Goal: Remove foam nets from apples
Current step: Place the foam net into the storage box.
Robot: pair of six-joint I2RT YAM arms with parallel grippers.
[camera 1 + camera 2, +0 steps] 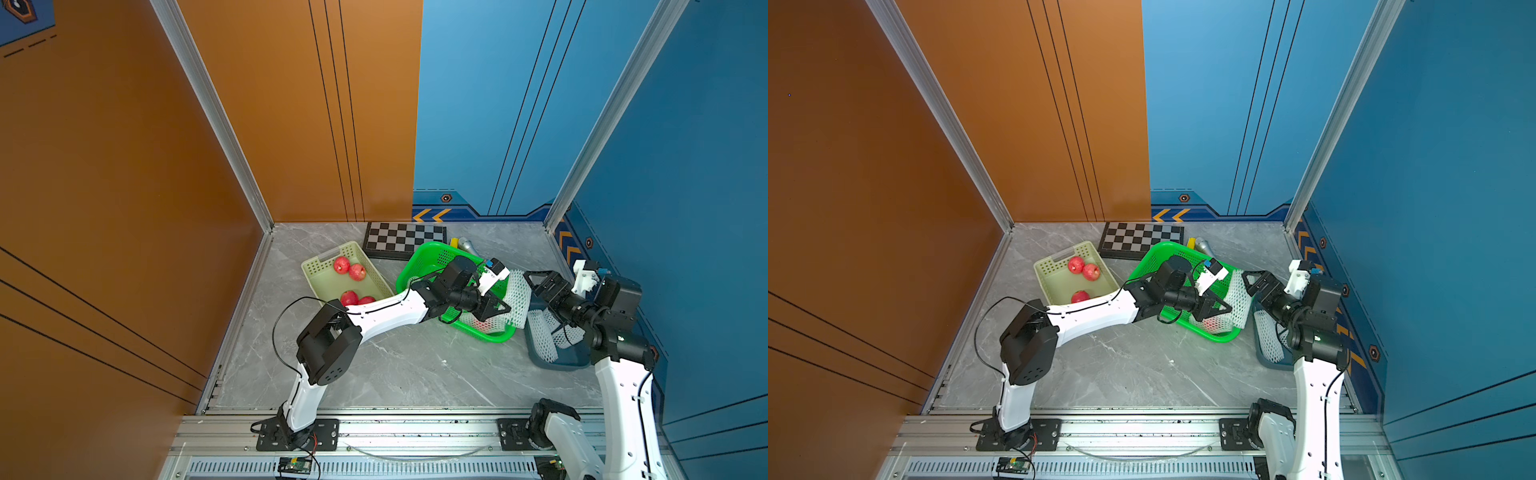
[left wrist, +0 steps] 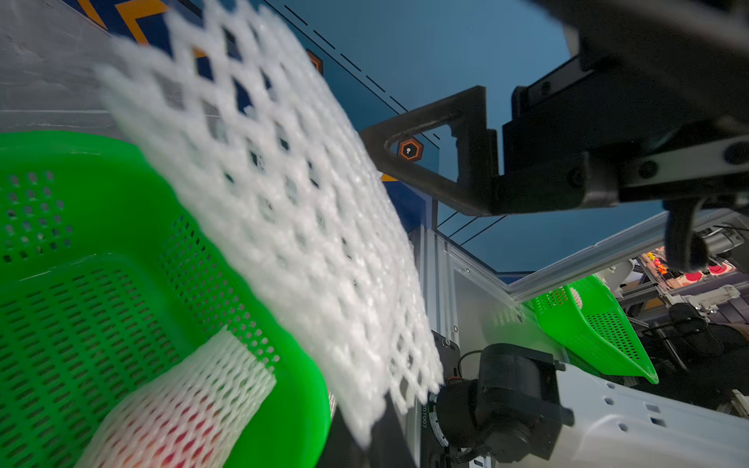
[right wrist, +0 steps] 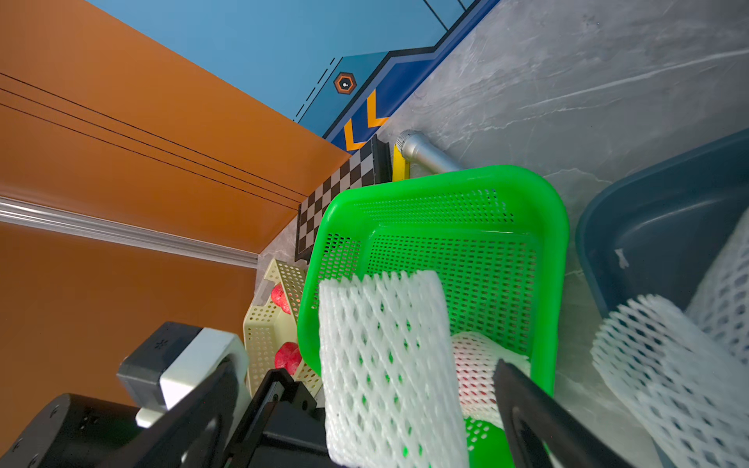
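My left gripper (image 1: 500, 309) reaches over the green basket (image 1: 419, 257) and is shut on the lower end of an empty white foam net (image 1: 518, 296). That net (image 3: 385, 364) stands up flat over the basket's right rim. My right gripper (image 1: 536, 284) is open just right of the net, and in the right wrist view the net shows between its fingers (image 3: 527, 405). A second foam net (image 1: 486, 326) with a red apple inside lies in the basket's near corner (image 2: 174, 413). Several bare apples (image 1: 357, 272) sit in the cream basket (image 1: 320, 266).
A dark blue bin (image 1: 557, 361) at the right wall holds loose foam nets (image 1: 546, 336), under my right arm. A chessboard (image 1: 405, 239), a yellow object (image 1: 454, 242) and a silver cylinder (image 1: 467, 246) lie behind the green basket. Walls close in the left, back and right.
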